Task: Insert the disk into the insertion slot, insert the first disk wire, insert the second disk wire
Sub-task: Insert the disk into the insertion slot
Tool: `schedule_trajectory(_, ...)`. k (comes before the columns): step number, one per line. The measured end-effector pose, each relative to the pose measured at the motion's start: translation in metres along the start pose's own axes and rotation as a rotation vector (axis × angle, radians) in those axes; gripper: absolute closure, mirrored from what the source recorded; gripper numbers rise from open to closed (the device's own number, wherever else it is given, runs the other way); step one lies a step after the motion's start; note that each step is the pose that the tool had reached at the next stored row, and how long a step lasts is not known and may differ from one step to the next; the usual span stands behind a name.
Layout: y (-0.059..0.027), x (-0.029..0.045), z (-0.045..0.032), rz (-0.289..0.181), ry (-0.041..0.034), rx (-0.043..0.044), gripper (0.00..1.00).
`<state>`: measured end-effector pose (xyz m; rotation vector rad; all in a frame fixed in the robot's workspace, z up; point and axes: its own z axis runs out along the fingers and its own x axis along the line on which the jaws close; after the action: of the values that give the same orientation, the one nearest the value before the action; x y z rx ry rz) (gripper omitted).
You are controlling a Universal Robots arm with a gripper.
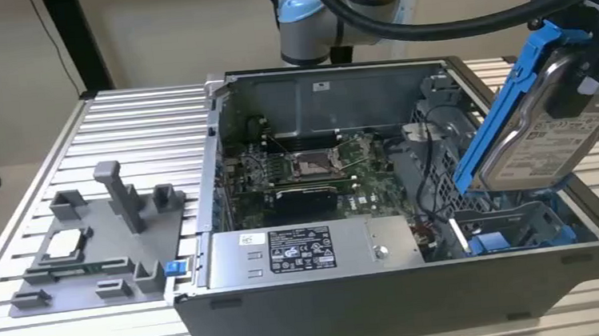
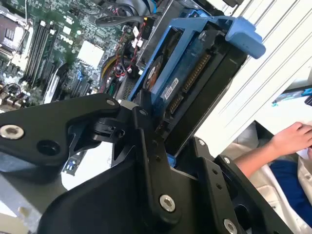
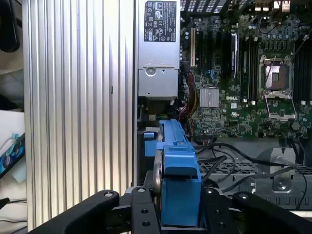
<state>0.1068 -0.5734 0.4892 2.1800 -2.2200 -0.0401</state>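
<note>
End effector (image 3: 178, 207) closed on disk (image 1: 546, 140), one finger on each side of blue frame near its upper end. Disk airborne, clear of computer case (image 1: 395, 289). Long axis steeply tilted, not vertical: lower end swings in toward case interior, upper end sits up by end effector. Insertion slot (image 1: 513, 227) below end effector, just under disk's lower end, apart from it. Judgement: disk not yet seated; slot lies downward, roughly along disk's long axis.

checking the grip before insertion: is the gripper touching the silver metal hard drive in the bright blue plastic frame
Touching. In the first wrist view the gripper clamps the blue-framed silver disk between its black fingers, with no gap.
</note>
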Motion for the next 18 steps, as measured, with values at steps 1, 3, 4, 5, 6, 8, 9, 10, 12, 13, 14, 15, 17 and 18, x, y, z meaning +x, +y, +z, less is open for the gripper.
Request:
schedule_trajectory(1, 0.0000, 0.0001, -0.0001, 0.000, 0.0002, 0.0000, 1.00)
schedule_trajectory(3, 0.0000, 0.0012, 0.0000, 0.000, 0.0003, 0.0000, 1.00)
schedule_trajectory(4, 0.0000, 0.0020, 0.0004, 0.000, -0.0007, 0.0000, 1.00)
schedule_trajectory(5, -0.0001, 0.0028, 0.0010, 0.000, -0.0016, 0.0000, 1.00)
schedule_trajectory(6, -0.0002, 0.0033, 0.0020, 0.000, -0.0023, 0.0000, 1.00)
schedule_trajectory(8, -0.0003, 0.0045, 0.0046, 0.000, -0.0028, 0.0002, 1.00)
schedule_trajectory(9, -0.0003, 0.0052, 0.0062, 0.000, -0.0030, 0.0006, 1.00)
schedule_trajectory(10, -0.0005, 0.0057, 0.0080, 0.000, -0.0033, 0.0013, 1.00)
schedule_trajectory(12, -0.0006, 0.0059, 0.0109, 0.000, -0.0039, 0.0051, 1.00)
schedule_trajectory(13, -0.0006, 0.0060, 0.0124, 0.000, -0.0041, 0.0081, 1.00)
schedule_trajectory(14, -0.0007, 0.0060, 0.0138, 0.000, -0.0042, 0.0111, 1.00)
schedule_trajectory(15, -0.0008, 0.0060, 0.0151, 0.000, -0.0045, 0.0139, 1.00)
schedule_trajectory(17, -0.0008, 0.0059, 0.0177, -0.001, -0.0049, 0.0198, 1.00)
schedule_trajectory(18, -0.0009, 0.0059, 0.0189, -0.001, -0.0049, 0.0229, 1.00)
